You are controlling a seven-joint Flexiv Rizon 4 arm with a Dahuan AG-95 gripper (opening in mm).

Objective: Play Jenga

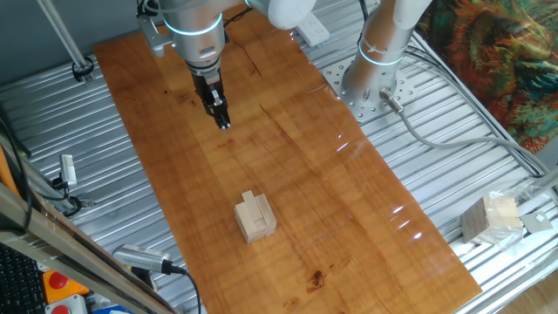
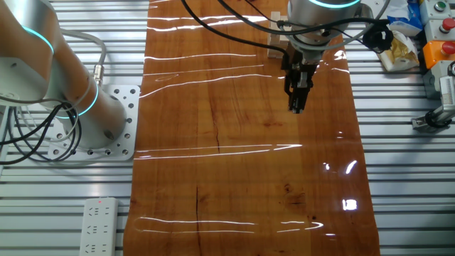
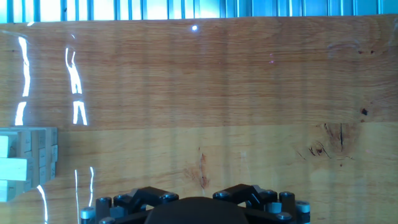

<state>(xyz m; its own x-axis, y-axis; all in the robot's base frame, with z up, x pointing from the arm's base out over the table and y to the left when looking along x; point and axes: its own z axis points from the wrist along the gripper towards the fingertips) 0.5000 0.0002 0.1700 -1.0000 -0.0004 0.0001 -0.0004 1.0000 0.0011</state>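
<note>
The Jenga stack (image 1: 255,218) is a small squat pile of pale wooden blocks on the wooden board (image 1: 288,148), with one block lying flat on top and sticking out past its side. In the hand view it shows at the left edge (image 3: 25,163). In the other fixed view only a bit of it (image 2: 273,50) shows behind the hand. My gripper (image 1: 224,120) hangs over the far part of the board, well apart from the stack. Its fingers are wide open with nothing between them. The hand view shows the hand's dark base and parts of the spread fingers, not the fingertips.
A pale block cube wrapped in clear plastic (image 1: 491,218) lies off the board on the metal table. The arm's base (image 1: 370,83) stands beside the board. A white power strip (image 2: 99,226) lies off the board, and orange and yellow items (image 2: 435,53) lie off its other side.
</note>
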